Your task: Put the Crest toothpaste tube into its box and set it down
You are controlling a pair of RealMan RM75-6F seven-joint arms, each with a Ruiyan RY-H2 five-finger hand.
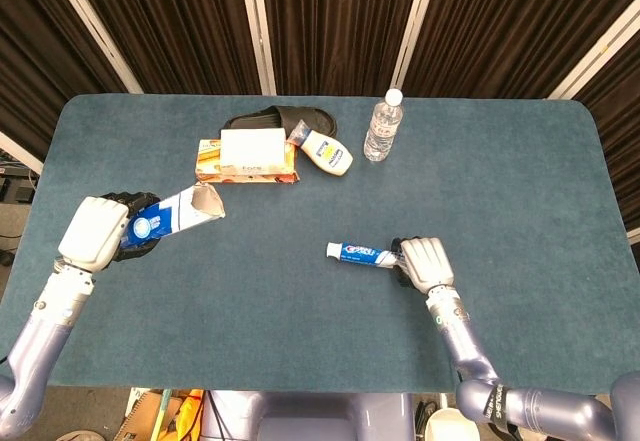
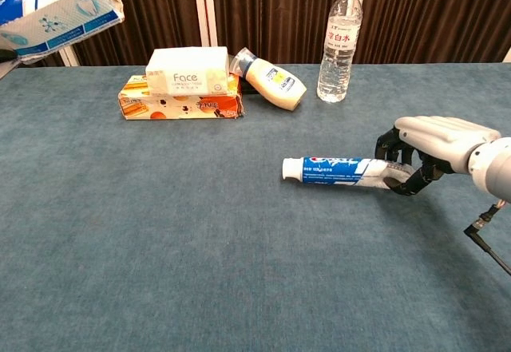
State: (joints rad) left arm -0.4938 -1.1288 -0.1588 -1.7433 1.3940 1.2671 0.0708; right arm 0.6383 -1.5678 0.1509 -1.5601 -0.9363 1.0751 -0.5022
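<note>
- The table [image 1: 560, 181] is covered in blue-green cloth; its far edge runs below the dark curtain, and its left and right edges both show in the head view
- Open cloth lies across the middle, between the two hands, and along the whole right side
- The clutter sits together near the far edge: an orange carton [image 1: 246, 170] with a white Face box [image 2: 188, 70] on top, a black sandal [image 1: 280, 119] behind them, a lotion bottle [image 1: 327, 152] lying on its side, and a water bottle [image 1: 382, 127] standing upright just beside it
- The left hand [image 1: 95, 231] is raised near the table's left edge, fingers wrapped around the closed end of the Crest box [image 1: 175, 212]; the box's open, torn-flapped mouth points toward the table's middle
- The right hand [image 1: 424, 260] is low over the cloth right of centre, fingers curled around the tail of the toothpaste tube [image 1: 360, 253]
- The tube's white cap end points left; whether the cap end touches the cloth I cannot tell
- Tube and box are well apart
</note>
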